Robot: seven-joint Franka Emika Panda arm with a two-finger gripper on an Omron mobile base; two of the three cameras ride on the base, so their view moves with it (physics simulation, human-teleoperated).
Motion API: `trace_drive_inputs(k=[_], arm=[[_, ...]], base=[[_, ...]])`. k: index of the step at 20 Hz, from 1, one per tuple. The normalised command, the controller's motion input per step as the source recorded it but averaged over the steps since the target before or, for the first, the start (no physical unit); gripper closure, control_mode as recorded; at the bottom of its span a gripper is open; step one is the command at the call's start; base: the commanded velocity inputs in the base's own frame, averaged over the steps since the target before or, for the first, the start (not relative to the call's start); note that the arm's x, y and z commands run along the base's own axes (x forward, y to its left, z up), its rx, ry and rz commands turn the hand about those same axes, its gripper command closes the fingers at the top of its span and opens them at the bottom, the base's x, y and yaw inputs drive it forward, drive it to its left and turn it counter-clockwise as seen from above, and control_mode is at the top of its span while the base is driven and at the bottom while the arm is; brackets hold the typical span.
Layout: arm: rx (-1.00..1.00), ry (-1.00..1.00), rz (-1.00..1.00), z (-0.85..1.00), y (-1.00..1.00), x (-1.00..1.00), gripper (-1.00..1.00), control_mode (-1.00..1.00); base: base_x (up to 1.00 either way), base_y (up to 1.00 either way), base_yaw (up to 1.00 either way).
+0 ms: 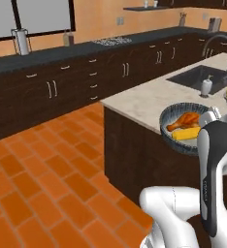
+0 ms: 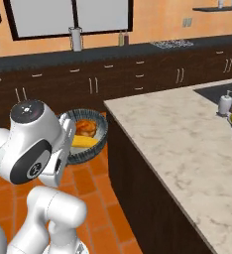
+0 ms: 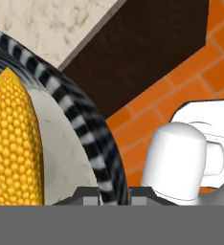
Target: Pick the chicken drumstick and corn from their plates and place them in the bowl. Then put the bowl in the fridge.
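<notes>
Bowl (image 1: pixel 183 127) sits off the island counter (image 1: pixel 149 99) edge in your left base view, chicken drumstick (image 1: pixel 184 120) and corn (image 1: pixel 187 133) inside. Right base view: bowl (image 2: pixel 99 139) beside the island. Hand view: corn (image 3: pixel 13 143) against the bowl's rim (image 3: pixel 92 143); gripper state, you cannot tell. No readable writing.

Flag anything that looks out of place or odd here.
The bowl, with the chicken drumstick and corn inside, hangs in the air off the island counter edge over the floor, apparently carried by the arm. Nothing is spilled.
</notes>
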Motion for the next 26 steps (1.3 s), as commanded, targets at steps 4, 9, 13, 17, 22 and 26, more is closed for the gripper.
trace_drive_inputs(k=[4,9,13,17,22,26], arm=[[0.00,0.00,0.00,0.00,0.00,0.00,1.00,1.00],[0.00,0.00,0.00,0.00,0.00,0.00,1.00,1.00],[0.00,0.00,0.00,0.00,0.00,0.00,1.00,1.00],[0.00,0.00,0.00,0.00,0.00,0.00,1.00,1.00],[0.00,0.00,0.00,0.00,0.00,0.00,1.00,1.00],[0.00,0.00,0.00,0.00,0.00,0.00,1.00,1.00]], base=[[0.99,1.00,0.09],[0.75,1.00,0.11],[0.67,1.00,0.10],[0.79,1.00,0.09],[0.94,0.74,0.00],[1.00,0.53,-0.37]])
